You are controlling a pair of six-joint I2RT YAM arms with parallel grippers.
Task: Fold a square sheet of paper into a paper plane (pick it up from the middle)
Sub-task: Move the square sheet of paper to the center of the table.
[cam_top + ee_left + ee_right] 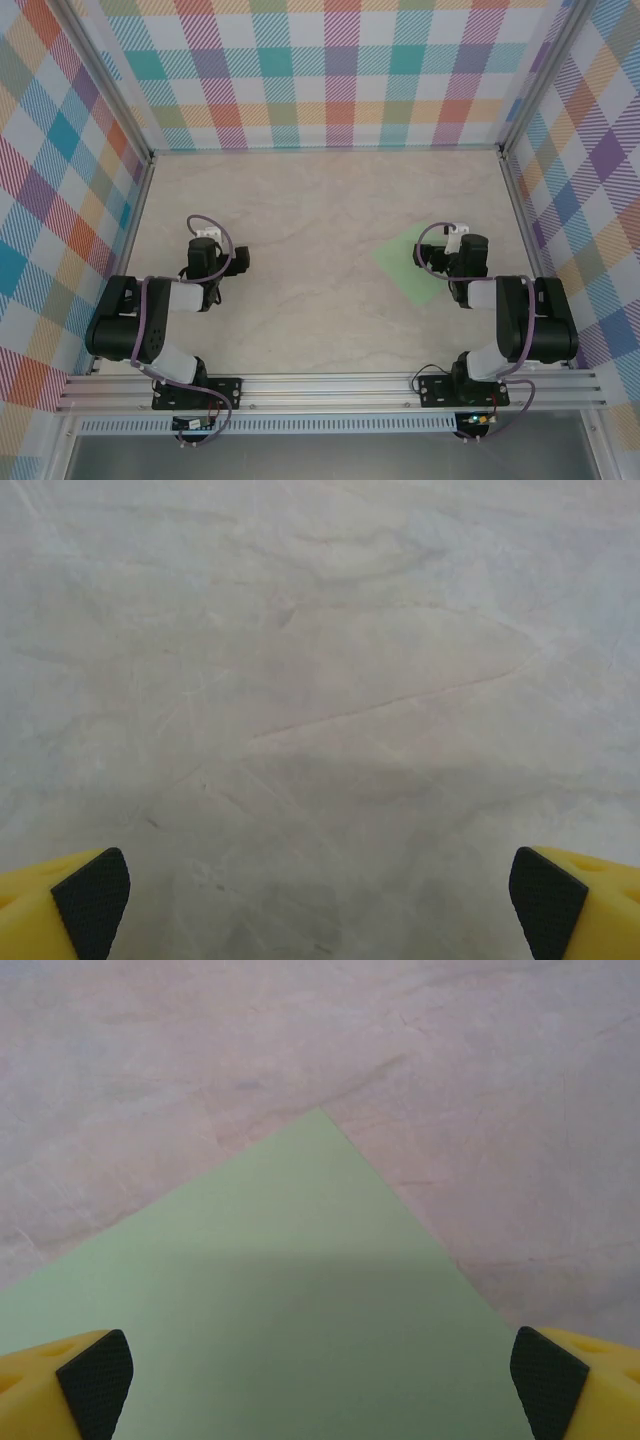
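By my reckoning this job is at its very start. The square sheet of paper [300,1300] lies flat on the counter [300,200], on my right-hand side, turned like a diamond with one corner pointing away from me. I can find no crease, lifted edge or folded corner on the part I can see. From above, my right arm covers the sheet's near right portion, so I cannot vouch for that bit.

My right gripper [320,1385] hangs over the sheet with its jaws spread wide and nothing between them. Its black pads [95,1380] stand at either side of my wrist view with plain green paper running between them. I cannot tell whether the pads touch the paper or sit just above it. My left gripper [320,905] is equally released and empty, poised over bare counter well apart from the sheet.

So nothing is done yet: the sheet has not been picked up, and no fold has been made. Everything is left: taking hold at the middle as asked, making the centre crease, turning the corners in to form the nose, and folding down the wings. I judge the first pinch will be delicate, because thin paper lying flat gives my pads little to catch.
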